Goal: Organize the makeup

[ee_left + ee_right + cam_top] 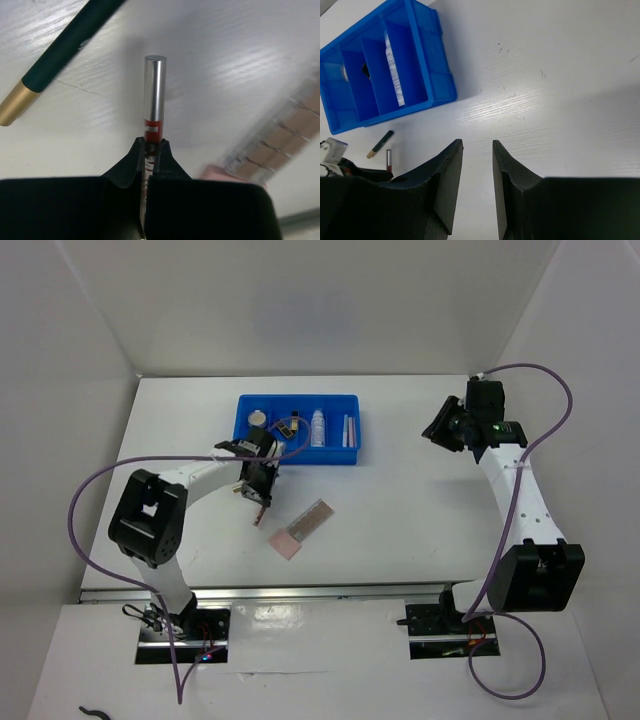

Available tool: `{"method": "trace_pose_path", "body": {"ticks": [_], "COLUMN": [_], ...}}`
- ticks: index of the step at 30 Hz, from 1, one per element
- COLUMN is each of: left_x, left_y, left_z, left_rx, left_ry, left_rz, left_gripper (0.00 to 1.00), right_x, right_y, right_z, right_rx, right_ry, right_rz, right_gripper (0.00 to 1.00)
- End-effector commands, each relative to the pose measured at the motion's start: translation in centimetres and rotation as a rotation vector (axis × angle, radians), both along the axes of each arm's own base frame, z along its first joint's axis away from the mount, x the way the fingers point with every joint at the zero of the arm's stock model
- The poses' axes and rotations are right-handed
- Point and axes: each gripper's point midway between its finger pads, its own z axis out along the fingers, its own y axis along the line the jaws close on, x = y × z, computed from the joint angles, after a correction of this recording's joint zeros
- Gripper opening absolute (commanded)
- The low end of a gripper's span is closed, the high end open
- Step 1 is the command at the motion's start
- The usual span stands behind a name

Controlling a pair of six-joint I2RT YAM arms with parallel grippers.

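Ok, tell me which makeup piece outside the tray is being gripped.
The red tube with the silver cap, clamped in the left gripper; the gold-tipped dark pencil and the pink palette lie loose.

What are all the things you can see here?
tray: one, blue, far side of table
compact: one, round, silvery, tray's left end
lipstick: one, black-gold, in tray beside compact
clear tube: one, see-through, tray's middle
slim sticks: two, pale, tray's right end
palette: one, pink, table, before tray
pencil: one, black-gold, table, before tray
lip tube: one, red, silver cap, held
table: one, white
left gripper: one, black, shut on lip tube
right gripper: one, black, open, empty
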Motion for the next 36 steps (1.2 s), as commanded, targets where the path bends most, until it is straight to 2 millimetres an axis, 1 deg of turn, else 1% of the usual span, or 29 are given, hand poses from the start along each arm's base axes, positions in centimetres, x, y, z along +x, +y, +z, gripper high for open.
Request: {"method": "trace_pose_path", "body": {"ticks": [1,2,3,4,5,6,7,9,11,12,14,15,16,17,18,19,20,21,23,24,25,27,28,29,31,32,34,35,36], "left_x": [1.0,1.1,2.2,1.9,2.5,3.3,4.1,6.6,8.8,10.5,12.6,14.2,15.5,16.4,17.4,18.6,19.2,20.1,21.5,21.9,22.5,23.1,23.3,23.7,23.8,23.7,24.2,24.1,24.0], "left_y": [-2.8,-3.5,-4.6,-5.8,-6.4,-8.4,-9.2,-12.3,-14.3,-15.4,-16.6,-17.3,-17.9,-18.2,-18.5,-19.0,-19.3,-19.5,-19.7,-19.8,-19.8,-19.8,-19.7,-19.7,-19.6,-19.5,-18.9,-18.8,-18.8], "left_z": [7.0,8.5,11.1,12.3,13.4,15.2,16.0,17.9,19.1,19.2,19.5,21.5,19.7,19.5,19.5,20.7,20.4,18.8,18.0,17.7,16.7,15.7,15.1,14.1,14.3,14.2,14.1,14.6,14.5], "left_rx": [-0.153,-0.187,-0.240,-0.301,-0.341,-0.437,-0.501,-0.641,-0.736,-0.771,-0.818,-0.850,-0.856,-0.859,-0.867,-0.888,-0.906,-0.903,-0.909,-0.910,-0.899,-0.883,-0.871,-0.861,-0.853,-0.849,-0.833,-0.837,-0.828], "left_ry": [-0.078,-0.092,-0.135,-0.111,-0.108,-0.099,-0.085,-0.098,-0.101,-0.100,-0.097,-0.156,-0.125,-0.130,-0.145,-0.195,-0.181,-0.171,-0.192,-0.198,-0.197,-0.198,-0.193,-0.189,-0.201,-0.194,-0.215,-0.223,-0.222], "left_rz": [-0.098,-0.111,-0.132,-0.153,-0.144,-0.173,-0.144,-0.170,-0.134,-0.130,-0.092,-0.107,-0.077,-0.063,-0.054,-0.057,-0.032,-0.005,0.044,0.056,0.070,0.089,0.102,0.112,0.112,0.115,0.112,0.109,0.103], "left_gripper": [0.00,0.00,0.00,0.00,0.00,0.00,0.00,0.00,0.00,0.00,0.00,0.00,0.00,0.00,0.00,0.00,0.00,0.00,0.00,0.00,0.00,0.00,0.07,0.19,0.40,0.56,0.65,0.71,0.80], "right_x": [-0.8,-0.8,-0.8,-0.8,-0.9,-0.9,-0.9,-0.9,-1.1,-1.1,-1.2,-1.2,-1.2,-1.4,-1.3,-1.4,-1.4,-1.3,-1.1,-1.0,-1.0,-1.0,-0.9,-0.9,-0.6,-0.6,-0.6,-0.5,-0.5], "right_y": [-0.5,-0.5,-0.5,-0.5,-0.5,-0.5,-0.5,-0.5,-0.5,-0.5,-0.3,-0.3,-0.3,-0.3,-0.3,-0.3,-0.5,-0.5,-0.7,-0.7,-0.7,-0.7,-0.7,-0.7,-0.9,-0.9,-0.9,-0.9,-0.9], "right_z": [0.6,0.6,0.6,0.6,0.9,0.9,0.9,0.9,0.8,0.8,1.1,1.1,1.1,1.0,0.7,0.5,0.5,0.1,0.5,0.1,0.1,0.1,-0.3,-0.3,-0.3,-0.3,-0.3,0.1,0.1], "right_rx": [-0.026,-0.026,-0.026,-0.026,-0.026,-0.026,-0.026,-0.026,-0.026,-0.019,-0.013,-0.013,-0.005,-0.005,-0.005,-0.004,-0.013,-0.012,-0.026,-0.025,-0.025,-0.025,-0.025,-0.025,-0.032,-0.039,-0.039,-0.039,-0.039], "right_ry": [-0.015,-0.015,-0.015,-0.015,-0.024,-0.024,-0.024,-0.024,-0.013,-0.012,-0.021,-0.022,-0.020,-0.011,-0.002,0.007,0.007,0.018,0.008,0.017,0.026,0.027,0.036,0.036,0.037,0.037,0.037,0.028,0.027], "right_rz": [-0.006,-0.006,-0.006,-0.006,-0.006,-0.006,-0.006,-0.006,-0.006,-0.012,-0.005,-0.005,-0.012,-0.012,-0.012,-0.012,-0.021,-0.021,-0.022,-0.022,-0.022,-0.022,-0.022,-0.022,-0.030,-0.024,-0.024,-0.024,-0.024], "right_gripper": [0.38,0.38,0.38,0.38,0.38,0.38,0.38,0.38,0.38,0.38,0.38,0.38,0.38,0.38,0.38,0.38,0.38,0.38,0.38,0.38,0.38,0.38,0.38,0.38,0.38,0.38,0.38,0.38,0.38]}}
